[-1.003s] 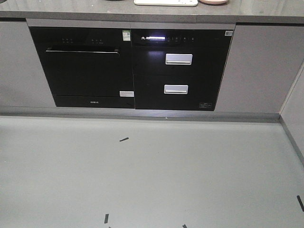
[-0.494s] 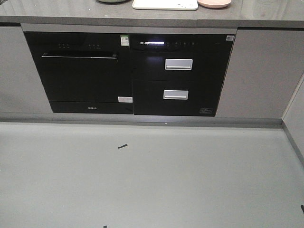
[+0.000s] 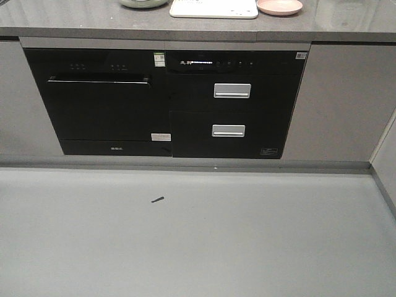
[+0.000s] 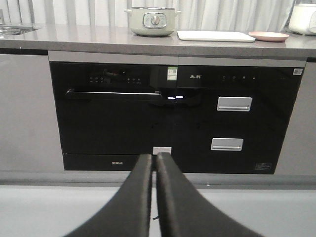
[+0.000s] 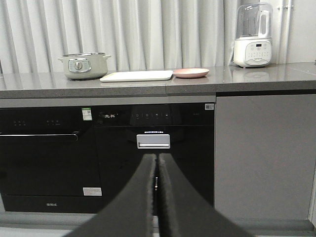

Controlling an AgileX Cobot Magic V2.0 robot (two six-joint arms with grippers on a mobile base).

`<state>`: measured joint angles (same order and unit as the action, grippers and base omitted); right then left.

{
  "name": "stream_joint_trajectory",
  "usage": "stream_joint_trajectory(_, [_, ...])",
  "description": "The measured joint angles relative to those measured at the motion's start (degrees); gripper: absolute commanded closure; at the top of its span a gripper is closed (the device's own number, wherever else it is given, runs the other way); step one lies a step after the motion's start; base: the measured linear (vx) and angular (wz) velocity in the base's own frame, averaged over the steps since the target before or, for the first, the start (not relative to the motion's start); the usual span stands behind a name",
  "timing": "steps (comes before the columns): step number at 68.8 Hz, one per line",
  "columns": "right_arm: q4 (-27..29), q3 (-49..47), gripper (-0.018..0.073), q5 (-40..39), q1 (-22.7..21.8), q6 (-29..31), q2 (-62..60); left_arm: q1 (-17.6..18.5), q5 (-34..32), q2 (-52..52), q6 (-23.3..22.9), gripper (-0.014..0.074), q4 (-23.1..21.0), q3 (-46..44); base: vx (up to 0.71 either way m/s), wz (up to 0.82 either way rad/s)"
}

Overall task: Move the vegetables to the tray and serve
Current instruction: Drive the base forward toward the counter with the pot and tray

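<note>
The cream-white tray lies on the grey countertop, with a round pink plate just to its right. Both wrist views show them too: the tray and plate from the left, the tray and plate from the right. The vegetables are not visible from these low angles. My left gripper is shut and empty, held low in front of the black appliances. My right gripper is also shut and empty, well short of the counter.
A pale green cooker pot stands left of the tray, and a white blender is at the counter's right. Below are a black oven and two drawers with silver handles. A tape mark lies on the grey floor.
The cabinets have grown larger and slid down in the front view, and more of the countertop, tray and plate shows. The floor tape mark sits lower in that view.
</note>
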<state>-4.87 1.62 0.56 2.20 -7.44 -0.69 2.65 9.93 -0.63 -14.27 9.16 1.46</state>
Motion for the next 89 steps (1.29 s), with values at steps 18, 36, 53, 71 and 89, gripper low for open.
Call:
stream_joint_trajectory(18, [0.0, 0.0, 0.0562, 0.0, 0.0, 0.0, 0.0, 0.0, 0.0, 0.0, 0.0, 0.0602, 0.0, 0.0, 0.11, -0.02])
stream_joint_trajectory(36, [0.0, 0.0, 0.0562, 0.0, 0.0, 0.0, 0.0, 0.0, 0.0, 0.0, 0.0, 0.0602, 0.0, 0.0, 0.1, -0.03])
stream_joint_trajectory(53, [0.0, 0.0, 0.0562, 0.0, 0.0, 0.0, 0.0, 0.0, 0.0, 0.0, 0.0, 0.0602, 0.0, 0.0, 0.08, -0.06])
stream_joint_trajectory(71, [0.0, 0.0, 0.0562, 0.0, 0.0, 0.0, 0.0, 0.0, 0.0, 0.0, 0.0, 0.0602, 0.0, 0.0, 0.06, -0.06])
stream_joint_trajectory(89, [0.0, 0.0, 0.0562, 0.0, 0.0, 0.0, 0.0, 0.0, 0.0, 0.0, 0.0, 0.0602, 0.0, 0.0, 0.05, -0.08])
